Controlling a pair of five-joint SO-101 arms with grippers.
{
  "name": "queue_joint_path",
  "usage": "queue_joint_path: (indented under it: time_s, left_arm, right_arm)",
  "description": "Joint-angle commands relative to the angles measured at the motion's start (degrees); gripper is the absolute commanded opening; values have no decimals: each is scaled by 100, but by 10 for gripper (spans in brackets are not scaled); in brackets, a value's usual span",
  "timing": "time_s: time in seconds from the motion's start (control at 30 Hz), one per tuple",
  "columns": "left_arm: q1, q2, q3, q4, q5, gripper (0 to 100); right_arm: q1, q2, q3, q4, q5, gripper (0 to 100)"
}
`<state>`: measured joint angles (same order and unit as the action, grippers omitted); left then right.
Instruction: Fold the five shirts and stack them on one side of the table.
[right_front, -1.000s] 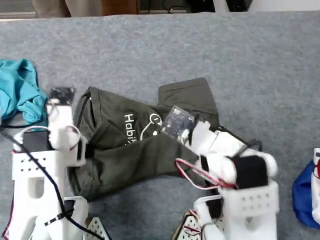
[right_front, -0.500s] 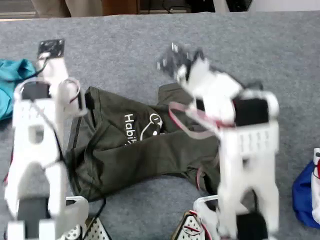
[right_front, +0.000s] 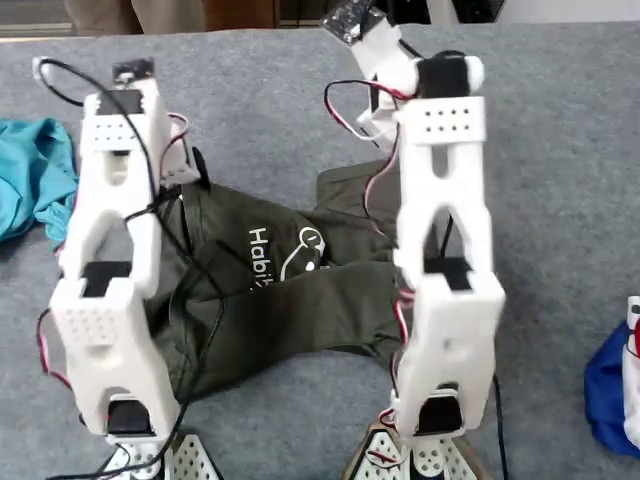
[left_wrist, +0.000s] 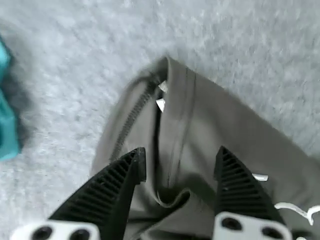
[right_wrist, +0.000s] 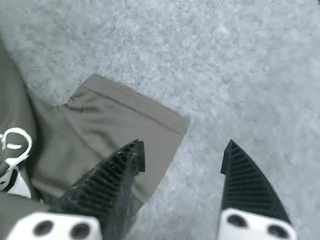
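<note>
Both arms have swung out over the far edge of the green shirt (right_front: 285, 290), crumpled mid desk (right_front: 540, 150). The left claw (left_wrist: 180, 160) and right claw (right_wrist: 182, 152) hang released, empty. They should grip the bottom hem and sleeve evenly.

Olive shirt (right_front: 300, 300) crumpled mid-table, teal shirt (right_front: 35, 185) bunched

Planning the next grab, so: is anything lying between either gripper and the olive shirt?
Nothing visible does. The left gripper hangs open over the bottom hem of the olive shirt, the right gripper open over its sleeve hem.
</note>
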<state>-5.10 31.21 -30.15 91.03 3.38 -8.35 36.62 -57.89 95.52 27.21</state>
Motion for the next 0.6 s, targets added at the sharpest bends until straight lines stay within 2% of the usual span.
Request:
queue_joint_path:
  time_s: [0.0,0.2,0.57]
  left_arm:
    - [123,382,-835,633,114,203]
    - [53,892,-1301,730,668,201]
    - [132,1367,-1099,862,1002,199]
  right_arm:
    - [75,813,-1288,290,-44,252]
    - [84,1719,-2492,360,-9,252]
    - [198,2053,-2510,97,-18,252]
